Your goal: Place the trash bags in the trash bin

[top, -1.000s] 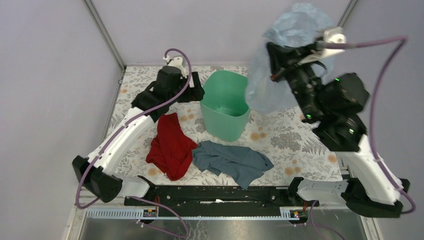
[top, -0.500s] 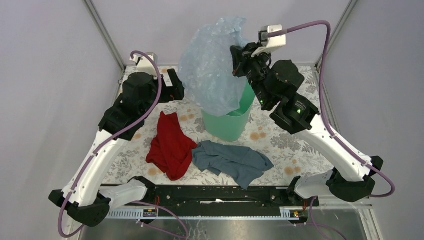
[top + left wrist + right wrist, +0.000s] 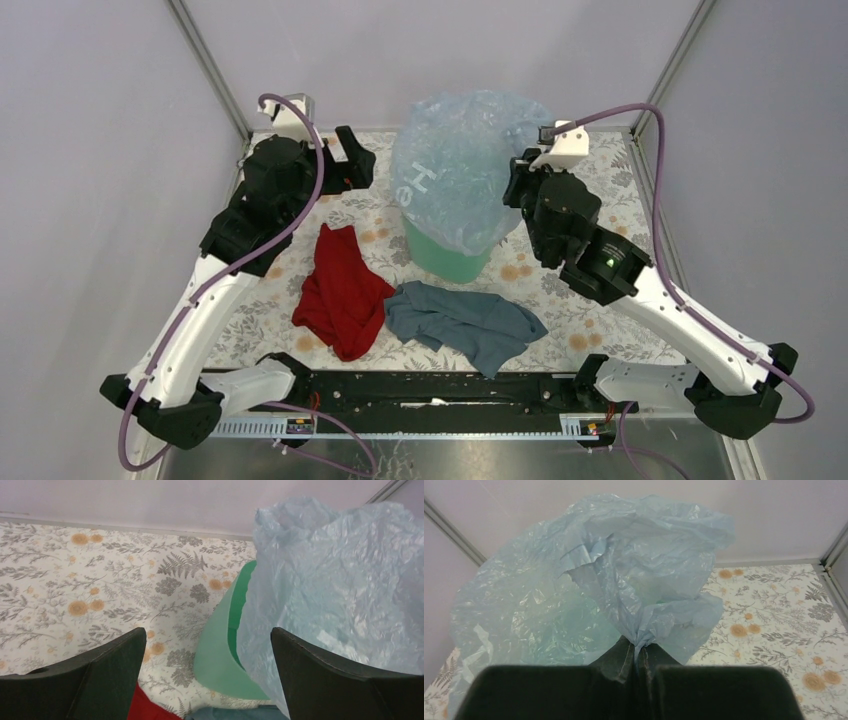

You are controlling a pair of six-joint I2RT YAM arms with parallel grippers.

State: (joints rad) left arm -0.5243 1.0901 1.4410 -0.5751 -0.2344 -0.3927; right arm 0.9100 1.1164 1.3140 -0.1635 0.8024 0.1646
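Observation:
The pale-blue translucent trash bag point(image 3: 462, 165) billows over the top of the mint-green trash bin point(image 3: 445, 260), covering its rim; only the bin's lower front wall shows from above. My right gripper point(image 3: 516, 178) is shut on a bunched edge of the bag at the bin's right side. In the right wrist view the bag point(image 3: 589, 580) fans out from the pinched fingers point(image 3: 624, 655). My left gripper point(image 3: 352, 160) is open and empty, to the left of the bin. Its wrist view shows the bin's side point(image 3: 220, 650) and the bag point(image 3: 340, 590) between its fingers.
A red cloth point(image 3: 342, 292) lies on the floral table front left of the bin. A grey-blue cloth point(image 3: 462, 322) lies in front of the bin. The enclosure's back wall and corner posts stand close behind the bin.
My right gripper has carried the bag left and down from high at the right until it drapes over the bin. My left arm drew back to the left, away from the bin.

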